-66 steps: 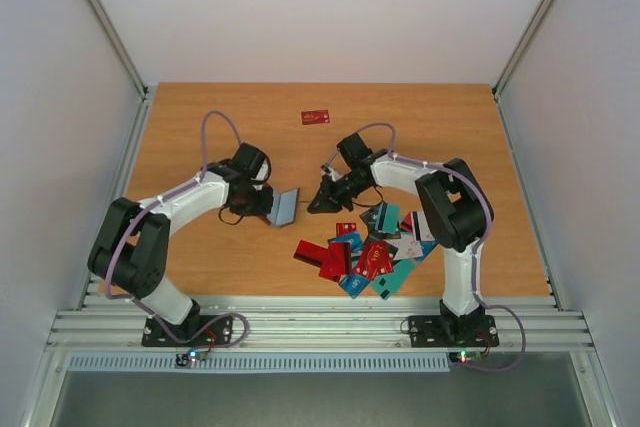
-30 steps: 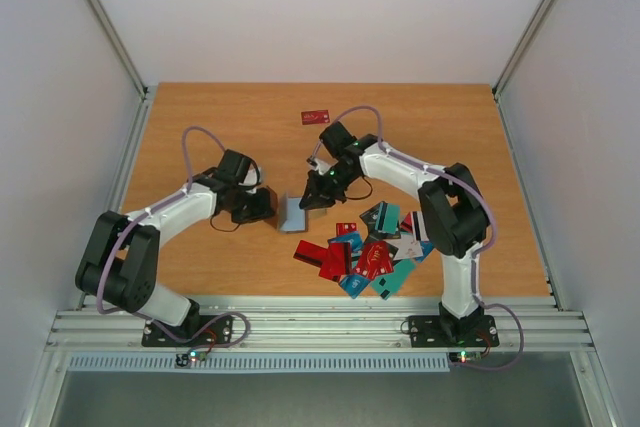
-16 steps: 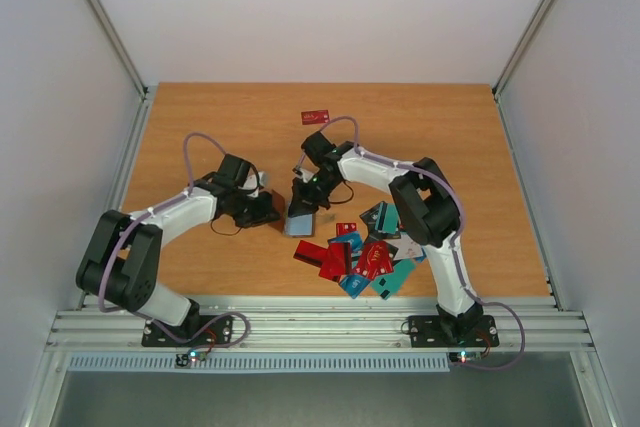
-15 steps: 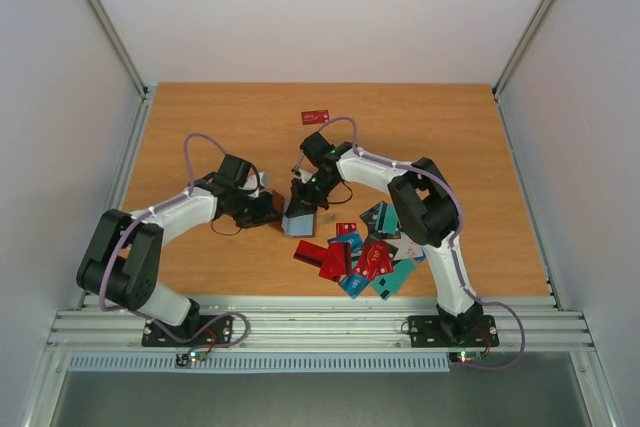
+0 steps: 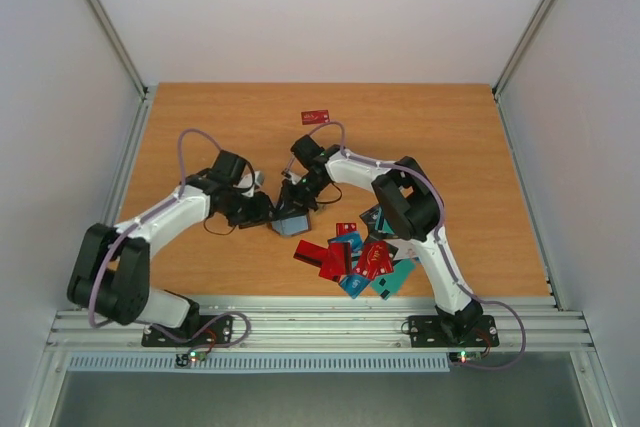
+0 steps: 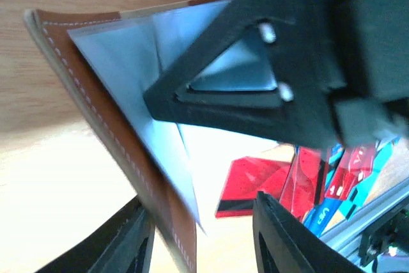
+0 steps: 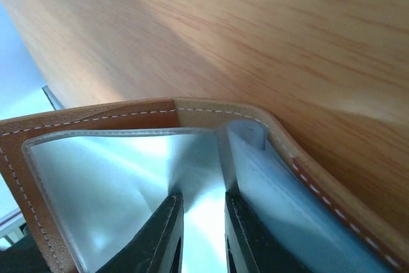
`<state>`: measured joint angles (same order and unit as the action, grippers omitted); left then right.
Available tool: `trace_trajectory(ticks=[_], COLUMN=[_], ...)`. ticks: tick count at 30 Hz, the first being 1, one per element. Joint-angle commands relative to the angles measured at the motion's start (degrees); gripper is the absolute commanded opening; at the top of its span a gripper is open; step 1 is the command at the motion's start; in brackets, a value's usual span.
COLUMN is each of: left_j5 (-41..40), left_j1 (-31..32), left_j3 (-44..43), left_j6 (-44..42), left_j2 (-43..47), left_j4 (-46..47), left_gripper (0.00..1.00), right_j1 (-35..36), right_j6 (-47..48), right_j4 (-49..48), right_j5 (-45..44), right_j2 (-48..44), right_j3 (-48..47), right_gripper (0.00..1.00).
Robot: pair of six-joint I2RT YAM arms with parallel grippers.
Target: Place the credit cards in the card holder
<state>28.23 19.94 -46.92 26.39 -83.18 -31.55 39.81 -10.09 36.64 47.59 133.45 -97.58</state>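
The left hand (image 6: 201, 212) gapes astride the holder (image 5: 291, 226), the right hand (image 7: 199, 199) narrowly parted inside it, cards (image 5: 365, 255) at its 4 o'clock.

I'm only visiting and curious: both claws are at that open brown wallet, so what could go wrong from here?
The left claw has its fingers apart around the card holder's brown edge, so the holder could flop shut or slide while the right claw presses inside it. The credit cards lie flat and overlapped on the table, so lifting just one may be hard.
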Motion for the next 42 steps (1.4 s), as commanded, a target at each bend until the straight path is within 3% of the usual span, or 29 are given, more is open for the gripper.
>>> trace_trajectory(ticks=[1, 7, 16, 29, 36, 42], left_j5=[-5.1, -4.5, 3.3, 0.6, 1.0, 1.3], left_j1=[0.1, 0.2, 1.8, 8.4, 12.6, 18.1], left_j3=[-4.9, -7.4, -5.0, -9.1, -7.9, -7.2], left_j6=[-4.3, -7.2, -3.9, -4.0, -2.4, -0.3], left_j2=[7.2, 13.4, 9.6, 8.2, 8.2, 5.7], left_j4=[-10.9, -15.2, -4.0, -7.7, -7.3, -4.3], left_gripper=[0.49, 0.62, 0.55, 0.5, 0.47, 0.46], right_j1=[0.6, 0.7, 0.0, -2.1, -4.5, -7.8], right_j6=[1.7, 2.2, 5.7, 8.3, 9.2, 6.7], right_j4=[2.6, 3.6, 9.8, 16.5, 15.7, 11.6], right_j5=[-2.5, -3.1, -3.1, -3.4, -6.5, -10.9], right_j2=[2.7, 3.2, 2.6, -4.3, -16.3, -31.7], right_j3=[-1.7, -1.9, -8.3, -12.4, -0.9, 20.9], right_gripper=[0.22, 0.31, 0.39, 0.41, 0.45, 0.48])
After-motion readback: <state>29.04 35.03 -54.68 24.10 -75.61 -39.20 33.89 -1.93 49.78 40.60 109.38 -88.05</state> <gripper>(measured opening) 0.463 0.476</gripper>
